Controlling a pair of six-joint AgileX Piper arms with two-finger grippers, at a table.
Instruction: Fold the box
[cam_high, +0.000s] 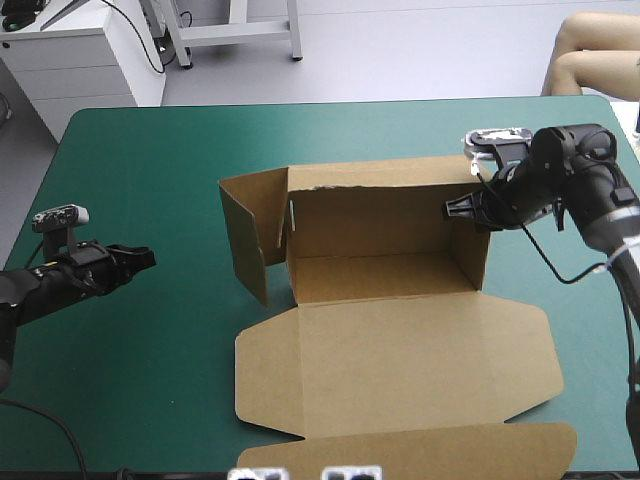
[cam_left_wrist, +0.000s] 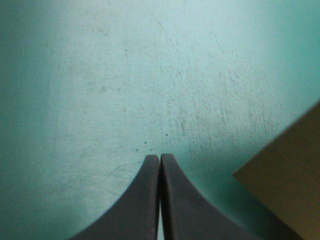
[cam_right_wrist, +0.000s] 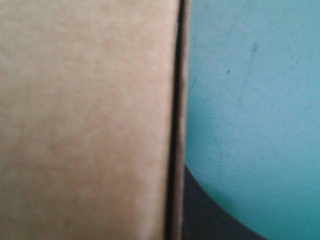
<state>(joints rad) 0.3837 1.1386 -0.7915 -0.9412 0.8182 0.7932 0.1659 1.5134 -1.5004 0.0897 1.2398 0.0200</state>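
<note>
The brown box (cam_high: 385, 275) stands mid-table as an open tray. Its back and right walls are raised, its left flap (cam_high: 250, 230) swings outward, and its lid (cam_high: 400, 360) lies flat toward the front edge. My right gripper (cam_high: 462, 208) sits at the top of the right wall, shut on it. In the right wrist view the board (cam_right_wrist: 85, 120) runs edge-on up the middle, with one black finger (cam_right_wrist: 205, 220) outside it and the other hidden. My left gripper (cam_high: 148, 257) is shut and low over the cover, left of the box. A box corner (cam_left_wrist: 285, 185) shows beside its fingertips (cam_left_wrist: 160, 157).
The teal-green cover (cam_high: 130, 170) spreads wide to the left of the box and along the far edge. The lid's tuck flap (cam_high: 450, 455) reaches the table's front edge. On the right, the table edge lies close behind my right arm.
</note>
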